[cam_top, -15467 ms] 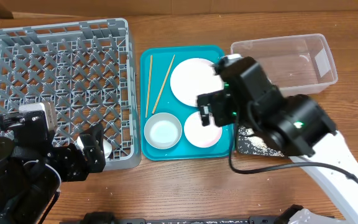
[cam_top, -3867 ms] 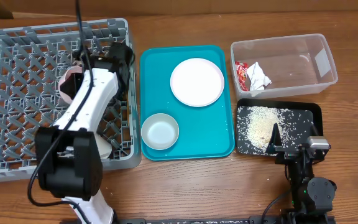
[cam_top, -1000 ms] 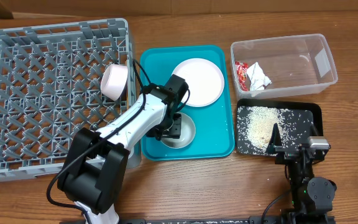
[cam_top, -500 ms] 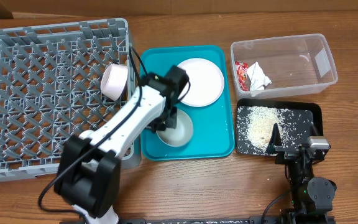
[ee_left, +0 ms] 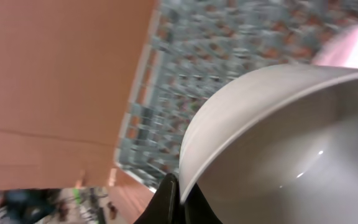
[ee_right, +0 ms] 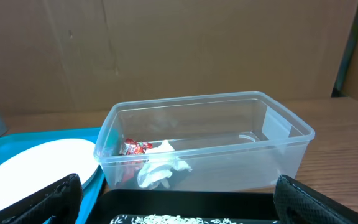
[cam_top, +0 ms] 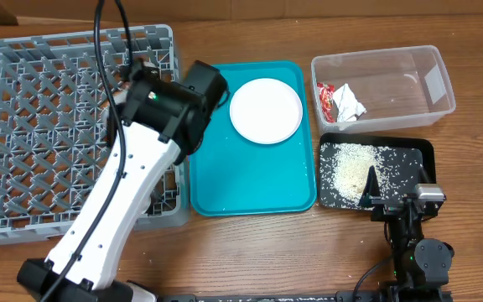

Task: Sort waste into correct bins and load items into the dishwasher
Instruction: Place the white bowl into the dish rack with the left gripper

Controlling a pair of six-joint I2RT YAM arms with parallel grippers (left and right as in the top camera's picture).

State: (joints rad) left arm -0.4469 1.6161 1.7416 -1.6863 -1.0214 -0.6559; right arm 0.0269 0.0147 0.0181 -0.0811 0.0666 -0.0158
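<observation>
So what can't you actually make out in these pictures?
- Overhead: the left arm covers its gripper and part of the dish rack.
- Left wrist: the grey bowl runs off the frame; the rack behind is blurred.
- Right wrist: the black tray is cut off below.

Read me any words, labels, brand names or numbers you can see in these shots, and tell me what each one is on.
No text can be read in any view.
Crumpled red-and-white wrapper in the clear tub: its print is too small and creased to read.
Tub end wall: a pale rectangular patch that may be a label, showing no legible writing.
Grey bowl, dish rack, white plate: no markings visible.
</observation>
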